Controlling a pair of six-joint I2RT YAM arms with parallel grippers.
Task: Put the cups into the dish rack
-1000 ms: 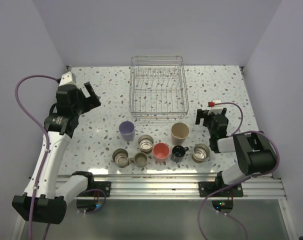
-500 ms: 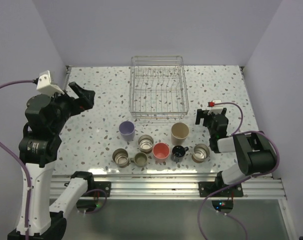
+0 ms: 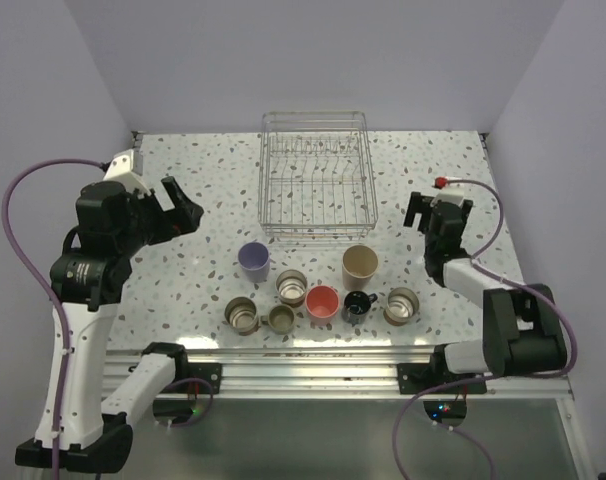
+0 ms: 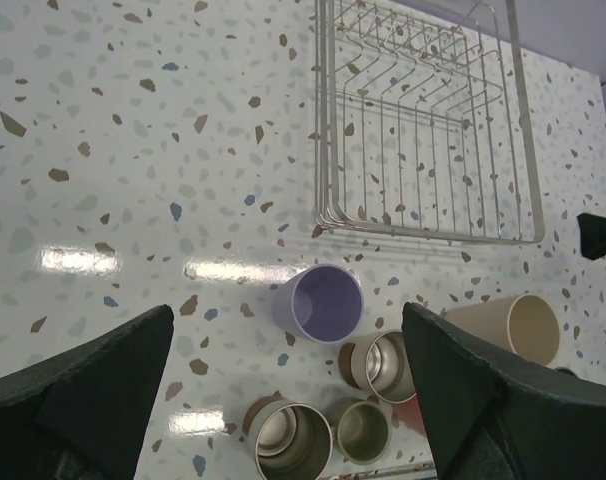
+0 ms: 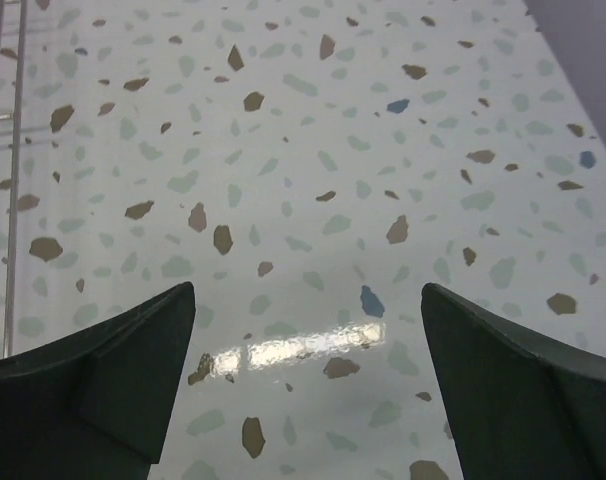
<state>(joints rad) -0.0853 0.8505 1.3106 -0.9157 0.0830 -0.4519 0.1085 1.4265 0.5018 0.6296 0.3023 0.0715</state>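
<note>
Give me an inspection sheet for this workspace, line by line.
Surface: speckled table, some glare.
Job's things: dish rack empty; eight cups upright in front of it: lavender cup, tan cup, coral-pink cup, black mug, four metal cups.
Clutter: nothing seen.
Grippers: left gripper open, empty, left of the rack; right gripper open, empty, over bare table.
Cables: purple left-arm cable loops wide; right-arm cable arcs from the wrist; neither touches a cup.
Surroundings: plain walls on three sides; metal rail at near edge.
</note>
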